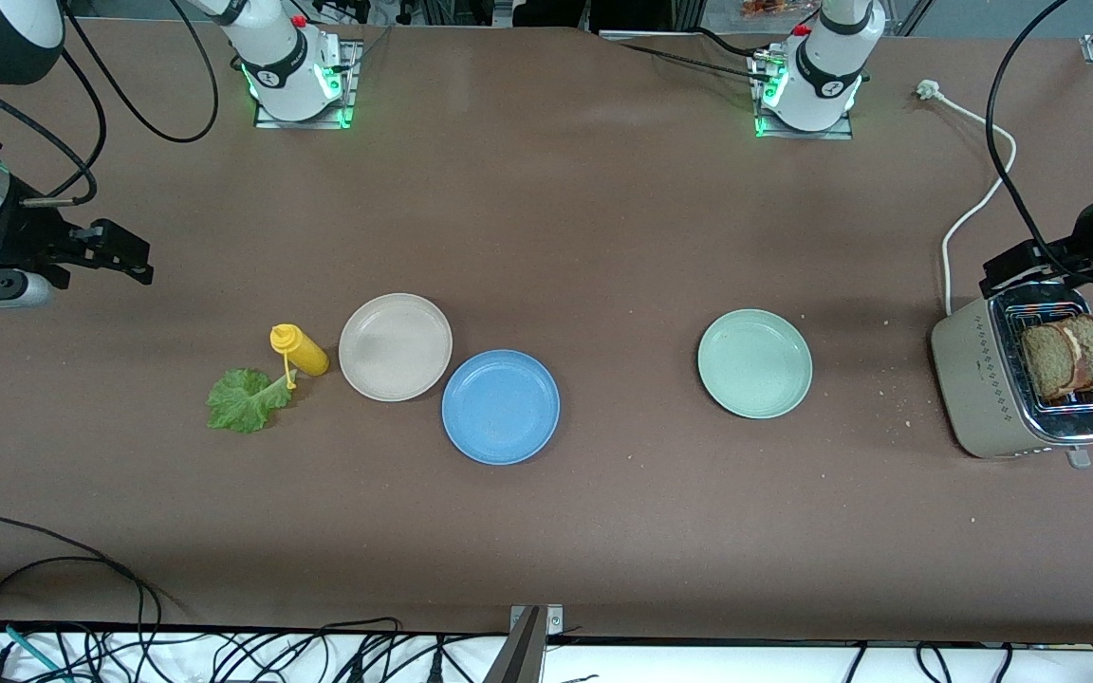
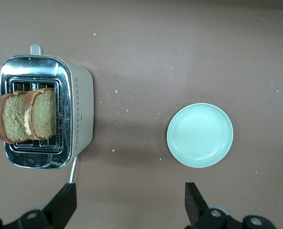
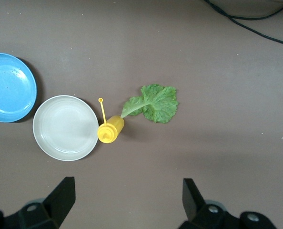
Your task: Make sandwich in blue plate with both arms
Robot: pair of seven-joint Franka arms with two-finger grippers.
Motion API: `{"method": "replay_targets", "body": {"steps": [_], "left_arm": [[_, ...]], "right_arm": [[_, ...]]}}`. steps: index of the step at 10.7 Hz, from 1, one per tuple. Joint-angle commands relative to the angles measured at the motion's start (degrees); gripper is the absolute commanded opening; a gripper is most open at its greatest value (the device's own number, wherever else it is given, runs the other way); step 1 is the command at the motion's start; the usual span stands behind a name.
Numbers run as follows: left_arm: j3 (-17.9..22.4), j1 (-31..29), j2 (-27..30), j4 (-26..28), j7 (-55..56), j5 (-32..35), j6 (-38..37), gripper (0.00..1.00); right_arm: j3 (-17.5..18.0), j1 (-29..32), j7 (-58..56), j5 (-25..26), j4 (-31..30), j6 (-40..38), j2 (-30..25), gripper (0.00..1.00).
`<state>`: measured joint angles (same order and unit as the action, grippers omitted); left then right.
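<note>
Brown matte table (image 1: 546,218) carries everything. At the right arm's end, the right gripper (image 1: 115,251) hovers, fingers apart. Next: lettuce leaf (image 1: 243,400), yellow squeeze bottle (image 1: 298,349), beige plate (image 1: 395,346), blue plate (image 1: 500,406) close to it, green plate (image 1: 754,362). Two bread slices (image 1: 1068,357) stand in the toaster (image 1: 978,389); left gripper (image 2: 129,202) above, fingers apart.

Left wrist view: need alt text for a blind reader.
Two brown bread slices stand in a silver toaster on a brown table, with an empty pale green plate beside it. The open left gripper hangs above the table between them.
</note>
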<state>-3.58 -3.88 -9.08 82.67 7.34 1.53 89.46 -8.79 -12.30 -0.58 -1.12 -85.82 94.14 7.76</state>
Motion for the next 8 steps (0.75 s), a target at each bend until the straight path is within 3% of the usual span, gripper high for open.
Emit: {"method": "replay_targets", "body": {"steps": [1, 8], "left_arm": [[-0.03, -0.25, 0.29, -0.05, -0.58, -1.53, -0.69, 1.00], [-0.03, -0.25, 0.29, 0.39, -0.67, -1.53, -0.69, 1.00]], "right_arm": [[0.00, 0.17, -0.56, -0.99, 0.83, -0.72, -0.20, 1.00], [0.00, 0.17, -0.56, -0.99, 0.91, -0.63, -0.20, 1.00]]}}
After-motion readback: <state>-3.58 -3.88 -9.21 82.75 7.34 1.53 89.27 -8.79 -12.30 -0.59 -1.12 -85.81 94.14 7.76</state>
